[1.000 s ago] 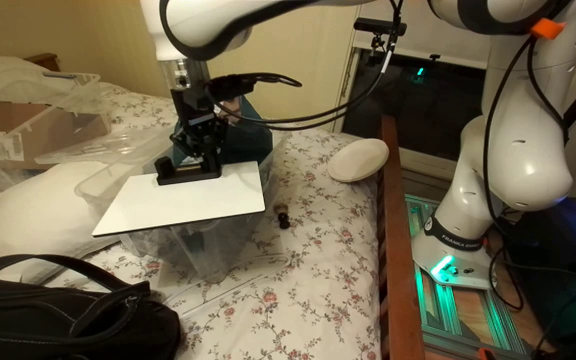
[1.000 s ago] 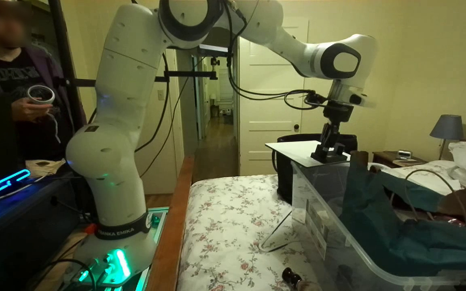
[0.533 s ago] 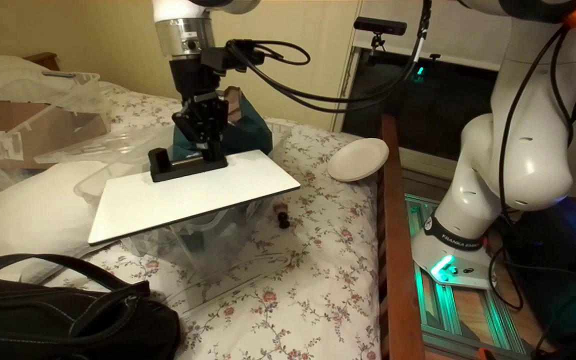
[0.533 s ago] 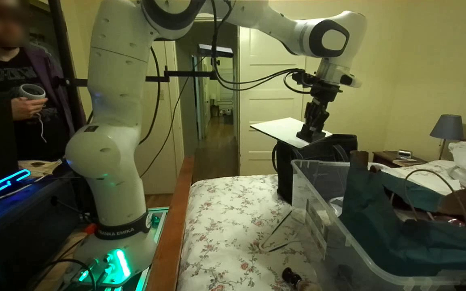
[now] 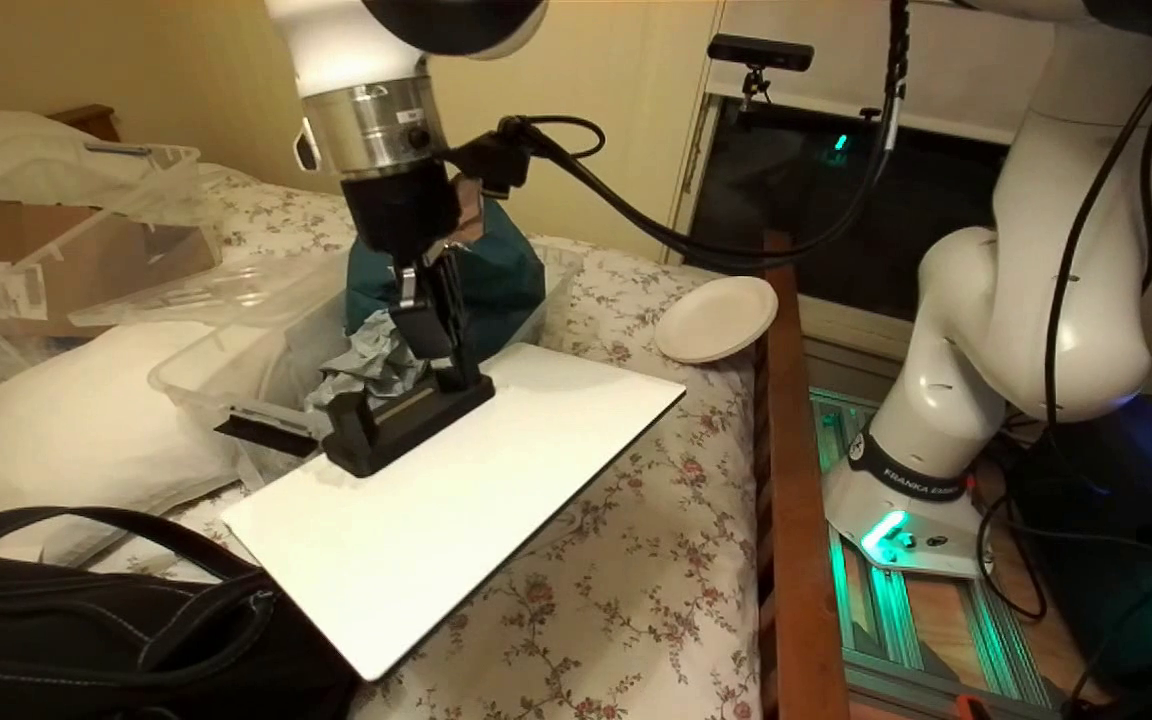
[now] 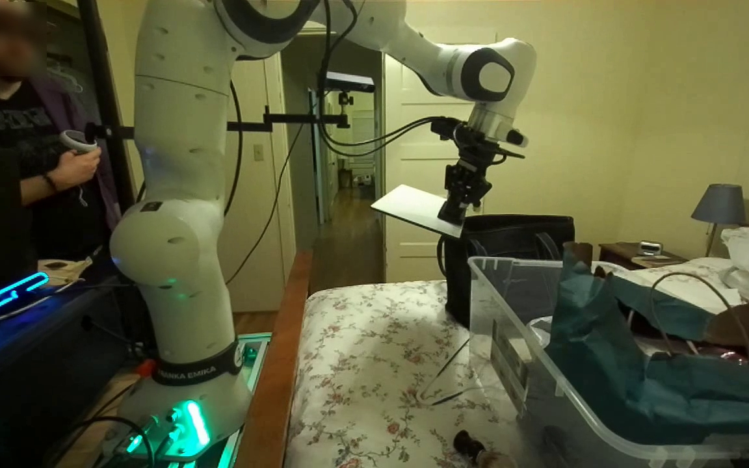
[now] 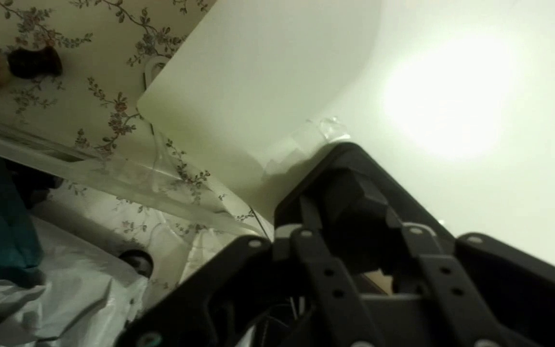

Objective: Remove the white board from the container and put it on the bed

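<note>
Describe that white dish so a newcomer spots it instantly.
Start with the flowered bed and its wooden edge beside the robot's base. In an exterior view, the white dish lies by that edge's far end. It's rounded and plate-like; its neighbour, the white board, is rectangular.

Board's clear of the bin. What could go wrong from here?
The hand holds the white board only by the black block near one long edge, so it might twist in the grip. The board tilts, so one edge may strike the bed first. In an exterior view a corner overlaps the black bag and could catch it on the way down.
</note>
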You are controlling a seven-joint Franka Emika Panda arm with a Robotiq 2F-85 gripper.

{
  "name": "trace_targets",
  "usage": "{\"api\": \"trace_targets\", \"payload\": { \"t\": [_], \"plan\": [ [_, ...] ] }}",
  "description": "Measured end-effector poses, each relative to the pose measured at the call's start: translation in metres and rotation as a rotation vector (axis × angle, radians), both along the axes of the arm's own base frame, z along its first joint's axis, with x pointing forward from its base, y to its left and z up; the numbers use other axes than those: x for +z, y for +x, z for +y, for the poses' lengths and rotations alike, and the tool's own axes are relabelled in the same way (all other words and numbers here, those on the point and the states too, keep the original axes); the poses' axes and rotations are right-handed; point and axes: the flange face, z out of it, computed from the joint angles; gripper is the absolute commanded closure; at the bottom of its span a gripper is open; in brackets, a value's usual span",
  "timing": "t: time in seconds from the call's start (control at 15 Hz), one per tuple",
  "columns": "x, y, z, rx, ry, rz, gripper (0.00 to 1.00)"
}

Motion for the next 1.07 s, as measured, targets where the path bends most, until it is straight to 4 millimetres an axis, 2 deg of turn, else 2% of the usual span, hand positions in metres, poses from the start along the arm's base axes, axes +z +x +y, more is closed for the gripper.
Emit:
{"api": "trace_targets", "payload": {
  "t": [0.2,0.27,0.4,0.53,0.6,0.87,1.07],
  "plan": [
    [-0.005,-0.019,0.039,0.159,0.027,0.004,0.93],
    [-0.007,-0.025,0.052,0.213,0.037,0.005,0.71],
    [-0.010,-0.035,0.070,0.271,0.047,0.014,0.71],
    [-0.013,-0.036,0.074,0.288,0.050,0.017,0.71],
    [-0.013,-0.035,0.072,0.289,0.051,0.017,0.93],
    [-0.020,-0.035,0.073,0.291,0.049,0.015,0.93],
    [-0.038,-0.044,0.100,0.321,0.063,-0.006,0.93]
  ]
}}
